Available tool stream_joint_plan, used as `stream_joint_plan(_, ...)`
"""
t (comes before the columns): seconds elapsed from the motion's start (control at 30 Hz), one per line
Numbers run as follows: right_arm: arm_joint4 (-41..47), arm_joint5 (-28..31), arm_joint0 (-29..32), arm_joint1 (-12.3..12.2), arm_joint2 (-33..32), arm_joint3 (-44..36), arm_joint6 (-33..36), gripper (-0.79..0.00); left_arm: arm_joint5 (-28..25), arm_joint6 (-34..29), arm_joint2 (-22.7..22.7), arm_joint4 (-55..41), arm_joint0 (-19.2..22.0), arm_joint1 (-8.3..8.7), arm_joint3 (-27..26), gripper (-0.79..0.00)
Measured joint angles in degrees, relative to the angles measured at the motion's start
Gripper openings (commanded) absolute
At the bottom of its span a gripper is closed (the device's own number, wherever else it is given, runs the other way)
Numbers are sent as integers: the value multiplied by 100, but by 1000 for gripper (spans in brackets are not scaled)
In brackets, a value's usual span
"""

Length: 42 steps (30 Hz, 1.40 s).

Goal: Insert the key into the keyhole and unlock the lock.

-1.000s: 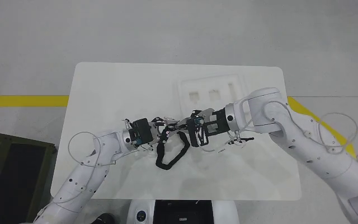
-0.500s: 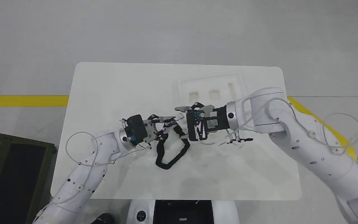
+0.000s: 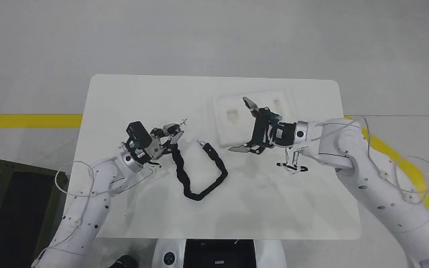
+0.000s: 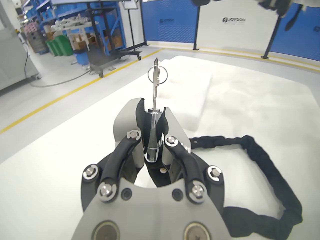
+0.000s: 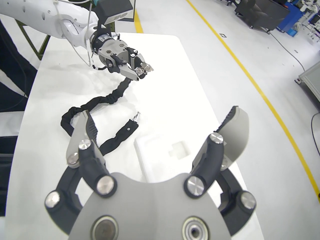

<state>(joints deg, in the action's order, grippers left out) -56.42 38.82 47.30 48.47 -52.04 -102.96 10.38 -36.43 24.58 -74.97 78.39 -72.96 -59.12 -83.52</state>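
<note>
My left gripper [image 4: 152,112] is shut on the chrome lock cylinder [image 4: 152,141]. The key [image 4: 155,81] with its ring sticks out of the cylinder's end. From above, this gripper [image 3: 171,130] sits left of the table's middle. The black sleeved chain [image 3: 194,191] trails from it in a loop. The chain's metal pin end [image 3: 200,142] lies loose on the table, apart from the cylinder. My right gripper [image 5: 160,126] stands open and holds nothing, raised over the foam tray's near side [image 3: 242,125]. In the right wrist view the pin end [image 5: 136,116] lies between the two grippers.
A white foam tray [image 3: 228,107] with several recesses lies at the back right of the white table [image 3: 134,100]. The chain loop [image 5: 100,101] covers the table's middle toward the front. Free room lies along the left and front right.
The grippers were close together at the chain's ends. The right one has let go, opened and drawn back to the right. The left one moved left with the cylinder, leaving the pin end free.
</note>
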Motion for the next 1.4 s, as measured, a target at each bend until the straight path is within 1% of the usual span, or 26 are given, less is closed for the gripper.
stream_joint_plan(0.13, -88, -257, 401, -57, -281, -21, -180, 0, 46, -605, -160, -300, -138, 18, -56, -785)
stream_joint_plan(0.23, -29, -455, 660, -89, -481, -52, -178, 0, 64, -1021, -221, -515, -185, 21, -66, -785)
stream_joint_plan(0.33, 38, -659, 879, -117, -685, -120, -95, 0, 154, -1474, -264, -777, -183, 15, -52, -785)
stream_joint_plan(0.47, 49, -789, 1123, -147, -913, -209, -27, 0, 264, -1984, -264, -1122, -111, -5, -43, -785)
stream_joint_plan(0.5, 49, -801, 1186, -155, -977, -236, -8, 0, 269, -2105, -247, -1181, -81, -11, -52, -668)
stream_joint_plan(0.53, 49, -806, 1233, -161, -1024, -254, 3, 0, 266, -2197, -227, -1220, -58, -15, -52, -496)
stream_joint_plan(0.57, 53, -809, 1278, -165, -1067, -270, 10, 0, 254, -2287, -202, -1257, -34, -20, -46, -357)
stream_joint_plan(0.6, 58, -819, 1334, -169, -1120, -287, 7, 0, 247, -2376, -171, -1313, -2, -28, -29, -188)
stream_joint_plan(0.63, 58, -832, 1375, -171, -1157, -296, -2, 0, 248, -2417, -150, -1337, 21, -33, -14, -52)
stream_joint_plan(0.67, 57, -851, 1414, -172, -1191, -308, -17, 0, 247, -2443, -129, -1344, 42, -38, 1, 0)
stream_joint_plan(0.87, 61, -966, 1656, -156, -1347, -331, -219, 0, 240, -2404, -13, -1262, 130, -64, 97, 0)
stream_joint_plan(0.97, 40, -1016, 1748, -139, -1411, -318, -431, 0, 235, -2188, -29, -1220, 117, -68, 43, 0)
stream_joint_plan(1.07, -22, -1071, 1830, -115, -1473, -281, -796, 0, 144, -1824, -155, -1261, 14, -54, -139, 0)
stream_joint_plan(1.17, -191, -1174, 1906, -87, -1508, -222, -1170, 0, 29, -1436, -377, -1350, -201, -25, -432, 0)
stream_joint_plan(1.27, -422, -1384, 1983, -63, -1560, -140, -1422, 0, 15, -964, -710, -1347, -468, 14, -786, 0)
stream_joint_plan(1.4, -763, -1773, 2116, -46, -1728, -27, -1673, 0, 347, -226, -1290, -1124, -885, 56, -1242, 0)
